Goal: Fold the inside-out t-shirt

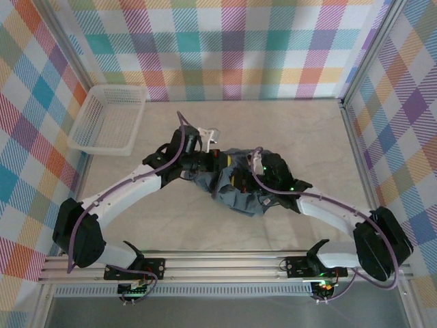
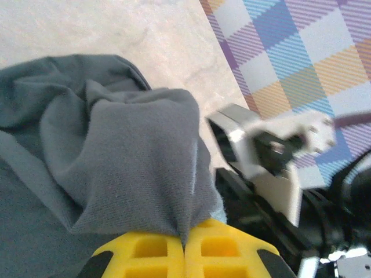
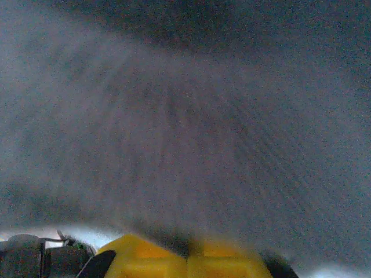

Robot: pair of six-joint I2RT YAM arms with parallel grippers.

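t-shirt (image 1: 235, 198): bunched up, mid bench (image 1: 273, 130)
left tool (image 2: 185, 246): shut, pinching t-shirt fold
right tool (image 3: 188, 258): shut on t-shirt, blurry pic

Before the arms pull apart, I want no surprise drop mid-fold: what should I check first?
1. Left gripper pinching the t-shirt: ok, cloth clamped between shut fingers.
2. Right gripper holding cloth: ok, fingers together, fabric fanning from them, though blurred.
3. t-shirt spread flat: not ok, crumpled in a heap.
4. Which part each gripper holds: cannot tell.
5. White basket out of the way: ok, far left, apart from the t-shirt.
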